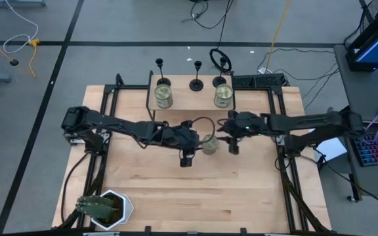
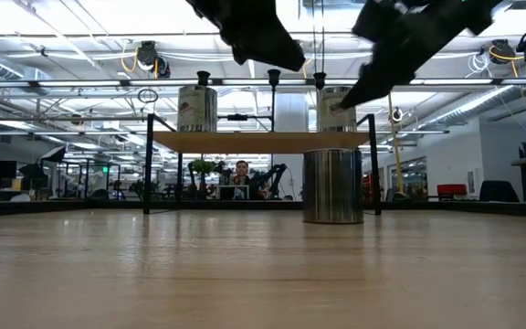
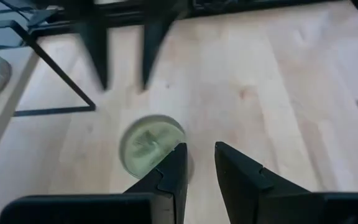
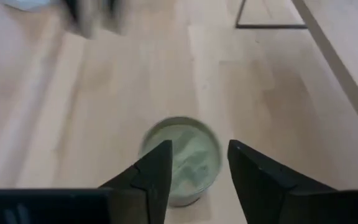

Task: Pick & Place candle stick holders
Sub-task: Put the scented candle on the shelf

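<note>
Three black candle stick holders (image 1: 159, 72) (image 1: 196, 75) (image 1: 219, 73) stand upright on their round bases along the far edge of a raised wooden shelf (image 1: 192, 101). They also show in the low view (image 2: 273, 75). Two greenish-gold cans (image 1: 163, 97) (image 1: 223, 96) stand on the shelf. A third can (image 1: 209, 143) stands on the table in front of it. My left gripper (image 1: 186, 159) is open and empty above the table, just left of this can (image 3: 149, 144). My right gripper (image 1: 233, 147) is open and empty just right of the can, which shows below its fingers (image 4: 182, 158).
The shelf stands on thin black legs (image 2: 147, 164). Black frame rails (image 1: 107, 111) run along the table's left and right sides. A white hexagonal holder (image 1: 110, 208) with a green thing in it sits at the near left. A person (image 2: 242, 171) shows far behind the table.
</note>
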Robot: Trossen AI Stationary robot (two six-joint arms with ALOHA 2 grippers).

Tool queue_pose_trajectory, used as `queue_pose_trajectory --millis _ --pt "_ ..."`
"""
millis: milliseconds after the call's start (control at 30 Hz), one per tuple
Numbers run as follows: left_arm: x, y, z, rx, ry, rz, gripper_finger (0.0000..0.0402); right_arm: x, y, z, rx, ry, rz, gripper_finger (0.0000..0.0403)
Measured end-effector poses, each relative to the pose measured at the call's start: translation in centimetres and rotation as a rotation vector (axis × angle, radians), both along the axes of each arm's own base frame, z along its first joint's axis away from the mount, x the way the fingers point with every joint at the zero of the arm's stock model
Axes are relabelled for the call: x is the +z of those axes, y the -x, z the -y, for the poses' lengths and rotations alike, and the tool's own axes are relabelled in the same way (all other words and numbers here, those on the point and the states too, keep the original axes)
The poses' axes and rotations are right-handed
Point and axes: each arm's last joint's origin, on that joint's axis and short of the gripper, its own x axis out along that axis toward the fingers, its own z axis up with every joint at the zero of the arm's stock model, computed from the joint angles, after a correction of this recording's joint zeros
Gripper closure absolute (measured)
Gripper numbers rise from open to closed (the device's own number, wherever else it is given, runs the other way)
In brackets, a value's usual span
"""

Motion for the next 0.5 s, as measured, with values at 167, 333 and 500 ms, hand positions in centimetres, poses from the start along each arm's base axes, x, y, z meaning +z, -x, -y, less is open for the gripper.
queue_pose_trajectory --millis 167,333,500 --pt "-0.5 -1.3 -1.6 -0.067 0.057 0.055 0.0313 1.6 2.7 -1.3 0.03 -0.032 0.015 0.0253" --pt "-2.2 -2.5 -2.3 -0.144 0.047 0.062 0.0313 2.1 5.1 -2.4 0.072 -0.049 0.027 0.025" --pt "-2.3 -3.2 -2.8 -0.142 0.03 0.118 0.0313 2.5 7.1 -3.2 0.144 -0.065 0.087 0.0232"
